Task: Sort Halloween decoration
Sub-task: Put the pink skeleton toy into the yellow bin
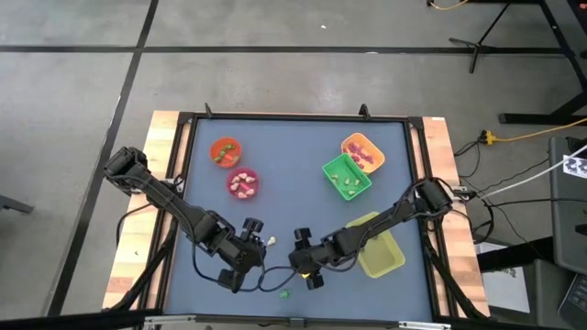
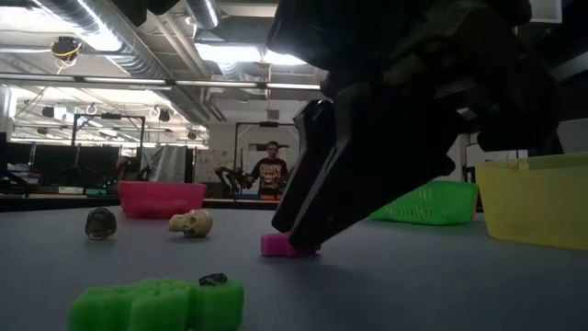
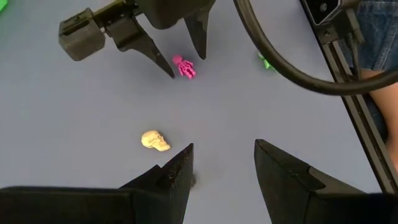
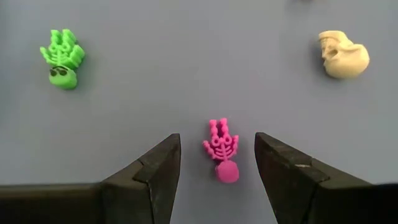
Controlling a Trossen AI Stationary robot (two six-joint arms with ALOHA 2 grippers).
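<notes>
Right gripper [image 4: 217, 171], jaws wide, straddles the pink skeleton [image 4: 221, 152] at lower centre; descend squarely, close gently.

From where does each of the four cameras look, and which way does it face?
High: above, straight down; whole table, both arms.
Low: table height, facing the room; right gripper over the pink skeleton.
Left wrist: past the open left gripper toward the cream skull.
Right wrist: down between open fingers.
Both wrist views share skeleton and skull.

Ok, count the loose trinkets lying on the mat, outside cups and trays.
4: pink skeleton between right gripper fingers, green skeleton, cream skull, dark skull. Others may be hidden.
</notes>
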